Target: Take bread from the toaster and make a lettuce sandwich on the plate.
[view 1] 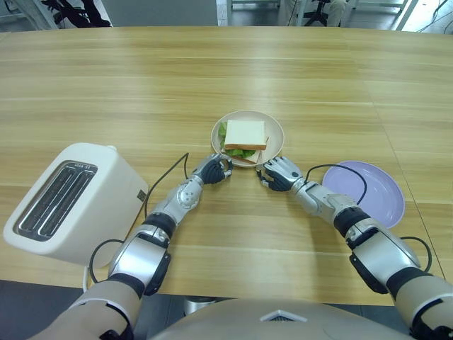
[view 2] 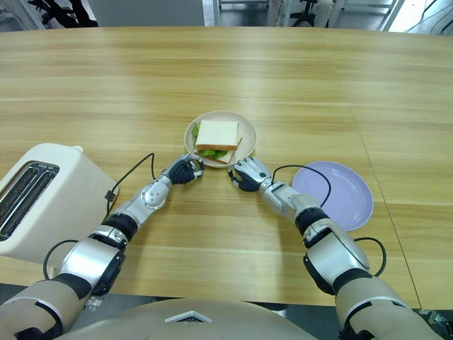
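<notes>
While the lettuce sandwich (view 1: pixel 245 137) is sitting assembled on the plate (view 1: pixel 275 127) at frame centre and the toaster (view 1: pixel 71 202) at lower left is standing empty, left hand (view 1: pixel 211 170) and right hand (view 1: pixel 281 172) are moving, curled, holding nothing, just below the plate rim, so the task is looking complete.

No legible text, number or sign is presented. A small dark marking (view 1: pixel 83 168) is seen on the top face of the toaster (view 1: pixel 71 205), just beside the far end of the slots, but it is too small to be read.
</notes>
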Robot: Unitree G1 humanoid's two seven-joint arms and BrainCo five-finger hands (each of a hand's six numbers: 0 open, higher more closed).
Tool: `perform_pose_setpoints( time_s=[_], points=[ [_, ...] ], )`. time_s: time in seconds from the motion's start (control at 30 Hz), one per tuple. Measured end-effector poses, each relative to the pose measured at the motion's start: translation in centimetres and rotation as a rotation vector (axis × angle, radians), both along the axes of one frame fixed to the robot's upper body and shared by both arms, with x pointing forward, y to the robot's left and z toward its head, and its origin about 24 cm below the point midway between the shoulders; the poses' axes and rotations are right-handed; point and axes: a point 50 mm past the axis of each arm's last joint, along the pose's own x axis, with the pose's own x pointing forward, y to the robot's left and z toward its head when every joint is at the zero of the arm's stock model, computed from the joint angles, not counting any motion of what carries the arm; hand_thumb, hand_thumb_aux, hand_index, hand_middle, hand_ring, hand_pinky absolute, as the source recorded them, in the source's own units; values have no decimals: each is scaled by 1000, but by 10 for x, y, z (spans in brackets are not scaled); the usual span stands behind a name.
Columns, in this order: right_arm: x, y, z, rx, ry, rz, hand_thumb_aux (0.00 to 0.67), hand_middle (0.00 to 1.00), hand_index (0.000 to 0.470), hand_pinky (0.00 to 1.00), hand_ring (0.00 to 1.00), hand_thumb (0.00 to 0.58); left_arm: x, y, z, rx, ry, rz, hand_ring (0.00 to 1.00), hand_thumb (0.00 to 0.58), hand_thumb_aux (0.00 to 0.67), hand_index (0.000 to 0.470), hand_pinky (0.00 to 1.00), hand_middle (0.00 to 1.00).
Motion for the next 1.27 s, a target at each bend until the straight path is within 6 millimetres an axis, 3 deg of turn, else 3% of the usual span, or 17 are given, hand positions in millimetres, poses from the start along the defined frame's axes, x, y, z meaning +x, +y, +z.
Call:
perform_pose_setpoints(
  time_s=[0.13,0.17,0.2,0.23,0.27,0.3,0.33,0.37,0.4,0.43,0.53,0.67,1.27],
  points=[
    [-1,-3,32,140,-132,59,670,1000,460,1000,1000,580,-7,2,33,-54,-227,-94,1000,580,670,460,1000,1000],
    [-3,-4,43,189,-169,76,670,1000,460,1000,1000,580,-12,2,41,-65,-271,-122,1000,558,539,370,1000,1000],
    [-9,-4,55,251,-206,104,670,976,460,976,976,580,-22,2,48,-87,-319,-167,1000,534,481,330,1000,1000],
    [-13,-4,63,292,-234,123,670,976,460,976,976,580,-29,1,53,-103,-350,-201,1000,534,481,330,1000,1000],
    [-18,-2,73,345,-265,148,670,886,460,886,886,580,-38,0,60,-130,-387,-236,1000,489,405,278,1000,1000],
    [-24,0,82,388,-290,172,670,776,460,776,776,580,-46,-1,67,-154,-415,-264,1000,468,376,258,1000,1000],
    [-30,2,91,435,-313,196,670,776,460,776,776,580,-53,-2,74,-184,-445,-287,1000,468,376,258,1000,1000],
    [-38,3,100,490,-333,224,247,188,170,188,188,349,-61,-2,83,-223,-477,-303,722,322,223,153,722,722],
    [-43,4,108,536,-346,248,0,0,0,0,0,0,-66,-1,90,-253,-499,-307,90,62,37,25,90,90],
    [-48,5,114,578,-358,269,0,0,0,0,0,0,-70,0,97,-277,-521,-311,0,0,0,0,0,0],
    [-57,6,127,707,-356,295,0,0,0,0,0,0,-77,5,116,-369,-570,-294,0,0,0,0,0,0],
    [-55,6,128,783,-314,276,0,0,0,0,0,0,-76,9,129,-462,-578,-264,0,0,0,0,0,0],
    [-49,11,121,862,-249,254,0,0,0,0,0,0,-71,5,124,-517,-529,-238,0,0,0,0,0,0]
  ],
)
